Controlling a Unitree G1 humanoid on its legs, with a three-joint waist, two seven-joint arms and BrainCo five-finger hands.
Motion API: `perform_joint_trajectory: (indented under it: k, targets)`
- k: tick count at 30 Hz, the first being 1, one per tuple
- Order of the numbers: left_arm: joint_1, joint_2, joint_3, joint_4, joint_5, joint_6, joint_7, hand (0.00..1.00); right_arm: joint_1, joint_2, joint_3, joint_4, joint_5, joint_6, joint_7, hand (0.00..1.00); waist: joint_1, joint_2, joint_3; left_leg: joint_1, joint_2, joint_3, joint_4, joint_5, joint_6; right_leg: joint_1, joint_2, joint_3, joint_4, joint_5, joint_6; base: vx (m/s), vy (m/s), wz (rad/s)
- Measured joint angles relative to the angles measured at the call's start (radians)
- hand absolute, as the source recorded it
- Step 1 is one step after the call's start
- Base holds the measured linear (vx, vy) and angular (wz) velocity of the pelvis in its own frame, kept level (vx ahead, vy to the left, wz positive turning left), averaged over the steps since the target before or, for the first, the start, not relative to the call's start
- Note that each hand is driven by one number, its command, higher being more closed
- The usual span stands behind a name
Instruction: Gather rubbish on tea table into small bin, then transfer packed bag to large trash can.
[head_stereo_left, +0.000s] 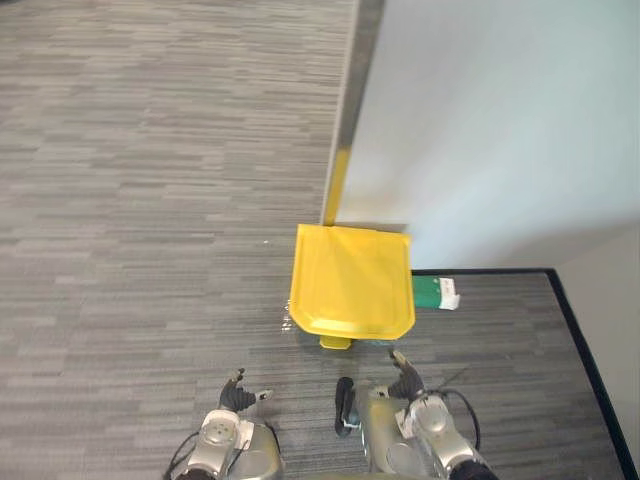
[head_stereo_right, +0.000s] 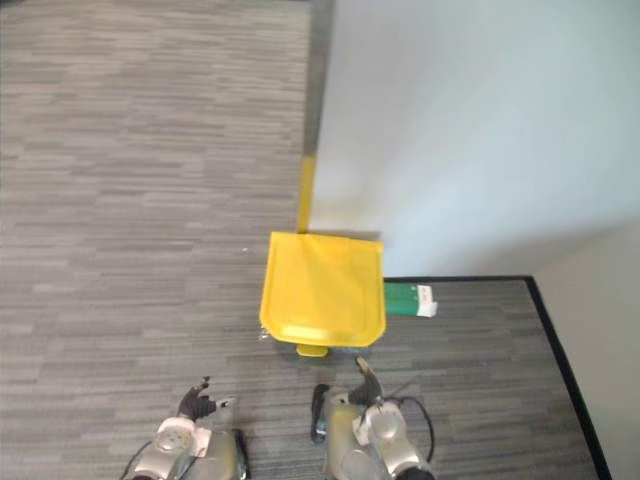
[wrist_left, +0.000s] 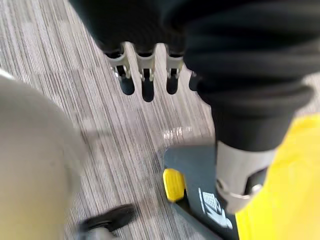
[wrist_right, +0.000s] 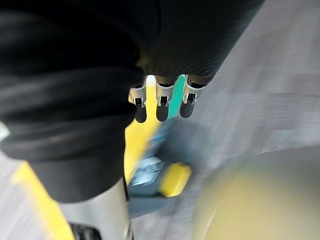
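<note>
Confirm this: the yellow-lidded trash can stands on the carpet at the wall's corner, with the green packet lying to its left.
The left eye view shows the green packet lying to the right of the yellow-lidded trash can, not its left. The can does stand on the carpet at the wall's corner.

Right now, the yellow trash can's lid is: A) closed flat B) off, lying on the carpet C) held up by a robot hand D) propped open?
A: the yellow lid lies flat over the trash can, with the left robot hand and right robot hand both apart from it, open and empty.
</note>
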Motion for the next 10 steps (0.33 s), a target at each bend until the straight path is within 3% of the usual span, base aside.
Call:
perform_joint_trajectory:
  k: [2, 3, 5, 10]
  targets:
    - [-0.003, -0.026, 0.000, 0.031, 0.000, 0.000, 0.001, 0.00, 0.000, -0.006, -0.036, 0.061, 0.000, 0.011, -0.006, 0.00, 0.006, 0.027, -0.058, 0.001, -0.003, 0.012, -0.078, 0.033, 0.001, 0.042, 0.029, 0.008, -0.164, 0.016, -0.024, 0.03, -0.002, -0.42]
    - [-0.009, -0.047, 0.000, 0.037, 0.000, 0.000, 0.001, 0.00, -0.005, -0.008, -0.064, 0.081, 0.007, 0.025, -0.007, 0.00, 0.000, 0.045, -0.081, 0.011, -0.006, 0.024, -0.135, 0.064, 0.006, 0.058, 0.046, 0.017, -0.246, 0.056, -0.040, 0.04, 0.005, -0.37]
    - [-0.012, -0.062, -0.013, 0.043, 0.000, -0.001, 0.001, 0.00, -0.007, -0.006, -0.107, 0.103, 0.035, 0.039, -0.009, 0.00, -0.002, 0.062, -0.093, 0.030, -0.011, 0.036, -0.183, 0.087, 0.006, 0.076, 0.060, 0.032, -0.308, 0.092, -0.043, 0.01, 0.020, -0.27]
    - [-0.013, -0.060, -0.024, 0.066, 0.001, 0.000, 0.001, 0.00, -0.001, -0.005, -0.163, 0.118, 0.065, 0.067, -0.014, 0.00, -0.002, 0.074, -0.114, 0.050, -0.023, 0.040, -0.207, 0.094, 0.011, 0.114, 0.061, 0.048, -0.388, 0.135, -0.033, -0.03, 0.046, -0.07]
